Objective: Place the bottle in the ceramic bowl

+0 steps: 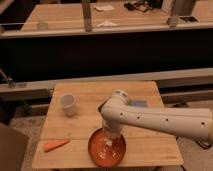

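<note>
The orange-red ceramic bowl (98,151) sits at the front middle of the wooden table (150,140). My white arm reaches in from the right and bends down over the bowl. My gripper (110,136) hangs some way above the bowl's middle. A small white shape, the bottle (108,146), shows low inside the bowl right under the gripper. I cannot tell whether the gripper still holds it or whether it rests on the bowl's bottom.
A white cup (68,104) stands at the table's left back. An orange carrot-like piece (55,145) lies at the front left. A blue flat item (139,104) lies behind the arm. A dark railing and another table are beyond.
</note>
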{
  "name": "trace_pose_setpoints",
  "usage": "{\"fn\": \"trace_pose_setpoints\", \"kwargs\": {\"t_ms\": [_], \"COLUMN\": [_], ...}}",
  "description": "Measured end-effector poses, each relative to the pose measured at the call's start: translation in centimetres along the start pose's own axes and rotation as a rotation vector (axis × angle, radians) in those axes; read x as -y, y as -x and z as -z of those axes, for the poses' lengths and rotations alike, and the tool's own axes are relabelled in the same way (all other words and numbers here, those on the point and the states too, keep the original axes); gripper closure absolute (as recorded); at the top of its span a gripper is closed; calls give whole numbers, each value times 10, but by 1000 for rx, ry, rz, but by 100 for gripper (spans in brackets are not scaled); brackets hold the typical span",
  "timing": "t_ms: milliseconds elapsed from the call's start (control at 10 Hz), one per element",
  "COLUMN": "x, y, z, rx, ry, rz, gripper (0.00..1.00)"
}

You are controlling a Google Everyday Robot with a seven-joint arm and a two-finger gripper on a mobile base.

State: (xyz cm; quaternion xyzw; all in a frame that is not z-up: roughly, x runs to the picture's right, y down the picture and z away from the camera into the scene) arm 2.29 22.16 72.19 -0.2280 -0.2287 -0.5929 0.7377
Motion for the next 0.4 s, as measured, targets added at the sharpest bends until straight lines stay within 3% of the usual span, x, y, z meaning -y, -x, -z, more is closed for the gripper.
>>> {"fn": "trace_pose_setpoints", "kwargs": {"t_ms": [400], "x": [6], "y": [0], "z": [-3], "rx": [-3], "ry": [-1], "rz": [12], "gripper": [80]}}
